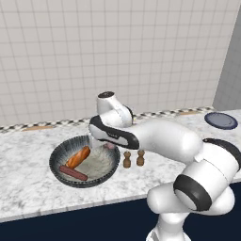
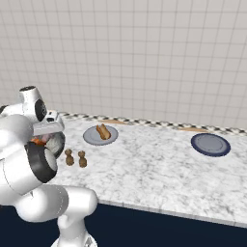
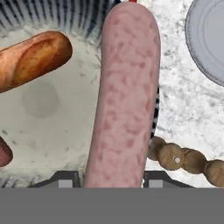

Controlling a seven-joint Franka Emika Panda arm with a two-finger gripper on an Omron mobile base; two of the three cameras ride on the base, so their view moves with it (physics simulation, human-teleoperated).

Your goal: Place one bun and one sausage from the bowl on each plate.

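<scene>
My gripper point(image 3: 111, 179) is shut on the pale pink sausage point(image 3: 127, 87), which runs up between the two fingertips point(image 3: 65, 179) over the bowl's right rim. The dark ribbed bowl point(image 1: 59, 157) holds an orange-tan bun point(image 1: 78, 156) and a dark red sausage point(image 1: 73, 173); the hand view shows that bun point(image 3: 33, 59) at the upper left. A second bun point(image 2: 102, 131) lies on the light grey plate point(image 2: 89, 137). The dark blue-grey plate point(image 2: 210, 144) is bare, far to the right. My arm hides most of the hand in both base views.
Two small brown shakers point(image 1: 127, 160) point(image 1: 140, 157) stand on the marble counter just right of the bowl, between it and the light grey plate point(image 3: 208, 39). A tiled wall backs the counter. The counter's front edge runs below the bowl.
</scene>
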